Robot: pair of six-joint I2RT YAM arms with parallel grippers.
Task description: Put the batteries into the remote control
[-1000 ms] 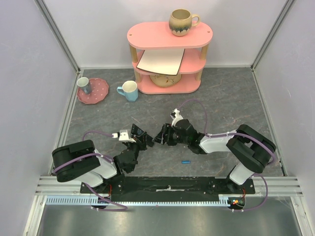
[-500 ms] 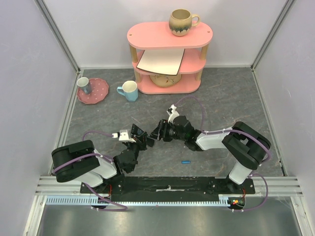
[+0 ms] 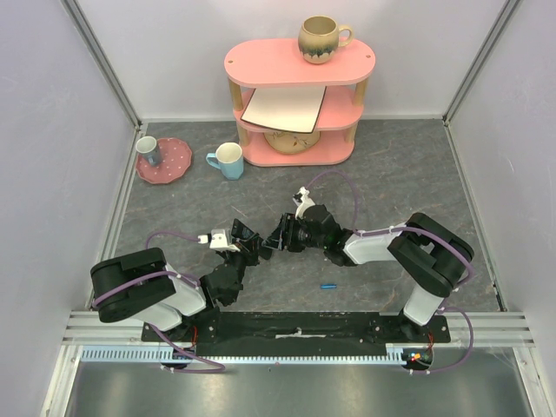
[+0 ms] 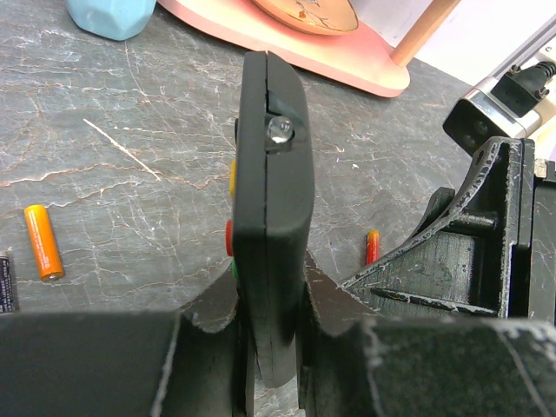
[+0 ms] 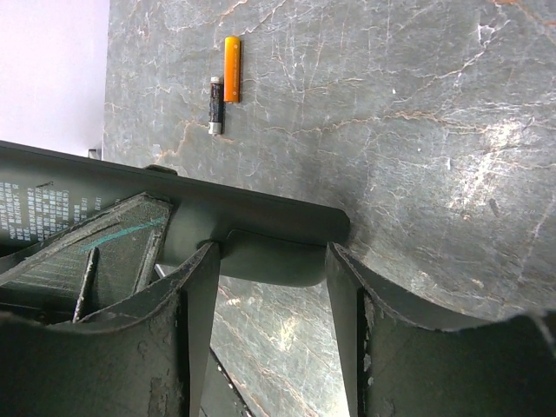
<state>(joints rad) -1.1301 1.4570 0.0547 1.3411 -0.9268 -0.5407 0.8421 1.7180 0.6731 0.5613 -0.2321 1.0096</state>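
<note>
Left gripper: jaws clamped on the slim black rectangular plastic remote control. It is held on edge above the grey marbled table, in front of the pink three-tier wooden shelf and well apart from it. Coloured buttons show on the side turned away from the right arm.

Right gripper: fingers part-way apart, both in front of the remote's back face, near its free end. Cannot tell whether they press on it.

Loose on the table, all on the near side of the shelf:
- Thin orange cylindrical battery, with a dark cylindrical battery just beside it.
- Tiny blue cylindrical battery, farther from the shelf than the remote and nearer the right arm's base.
</note>
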